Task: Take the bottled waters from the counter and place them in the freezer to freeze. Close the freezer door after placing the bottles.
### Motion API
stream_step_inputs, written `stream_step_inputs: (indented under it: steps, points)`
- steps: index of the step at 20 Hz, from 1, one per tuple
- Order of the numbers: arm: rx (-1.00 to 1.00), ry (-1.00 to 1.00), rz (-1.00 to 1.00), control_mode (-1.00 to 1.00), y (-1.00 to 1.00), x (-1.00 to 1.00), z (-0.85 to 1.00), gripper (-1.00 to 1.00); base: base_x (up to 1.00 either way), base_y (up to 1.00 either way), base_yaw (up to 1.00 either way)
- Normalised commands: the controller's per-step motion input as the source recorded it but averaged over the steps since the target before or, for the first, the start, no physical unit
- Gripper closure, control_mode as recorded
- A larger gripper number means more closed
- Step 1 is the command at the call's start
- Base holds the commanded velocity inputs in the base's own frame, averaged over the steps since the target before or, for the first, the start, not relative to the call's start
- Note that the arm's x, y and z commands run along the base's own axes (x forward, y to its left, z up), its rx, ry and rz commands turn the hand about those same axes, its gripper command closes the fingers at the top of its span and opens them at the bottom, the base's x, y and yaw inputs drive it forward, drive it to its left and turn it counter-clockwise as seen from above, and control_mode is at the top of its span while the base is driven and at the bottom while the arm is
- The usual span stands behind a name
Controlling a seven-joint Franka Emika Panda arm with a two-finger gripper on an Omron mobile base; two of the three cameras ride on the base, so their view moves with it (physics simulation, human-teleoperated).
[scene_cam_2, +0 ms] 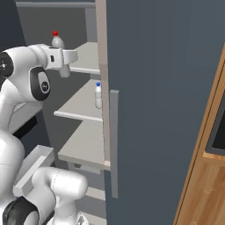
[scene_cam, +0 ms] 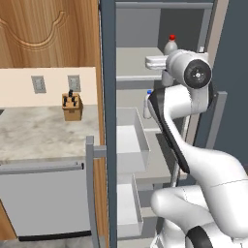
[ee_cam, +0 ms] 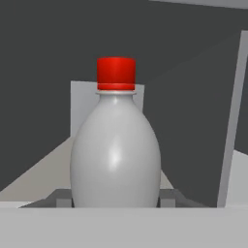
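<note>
Closest to the hand camera stands the red-capped bottle (ee_cam: 115, 145), upright, its pale body sitting between the two dark finger tips (ee_cam: 169, 197) at the bottom of the view; the jaws are drawn in against its sides, so the gripper (ee_cam: 115, 199) holds it. Behind it runs a pale shelf surface and the dark back wall of the freezer.

From the left base camera, the arm reaches up into the open freezer (scene_cam: 135, 72). That same bottle (scene_cam: 171, 44) shows above the white wrist at the upper shelf, upright. The blue-capped bottle (scene_cam: 147, 104) stands one shelf lower, slightly hidden behind the arm. To the left, the counter (scene_cam: 43, 133) carries a wooden knife block (scene_cam: 72, 106).

From the right base camera, the hand (scene_cam_2: 63, 59) sits at the edge of the upper shelf with the red cap just behind it, and the blue-capped bottle (scene_cam_2: 98, 95) stands alone on the middle shelf, well apart from the hand. A closed door (scene_cam_2: 162, 110) stands at the right, its long handle (scene_cam_2: 114, 140) facing the camera.

The step in hand looks like setting this second bottle down. To do it well, I would keep the bottle vertical, lower until its base rests flat on the shelf, well in from the front edge, then release and draw the hand straight back without brushing it.
</note>
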Motion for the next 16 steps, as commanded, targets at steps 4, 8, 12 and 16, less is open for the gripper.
stream_step_inputs:
  steps: [4,8,12,16]
  points:
    - [0.00,0.00,0.02,-1.00,0.00,0.35,0.01,1.00,0.00,0.00,0.00]
    - [0.00,0.00,0.01,-1.00,-0.01,0.32,0.00,1.00,0.00,0.00,0.00]
    - [0.00,0.00,0.01,-1.00,0.00,0.31,0.00,1.00,0.00,0.00,0.00]
    - [0.00,0.00,0.02,-1.00,0.00,0.40,-0.02,1.00,0.00,0.00,0.00]
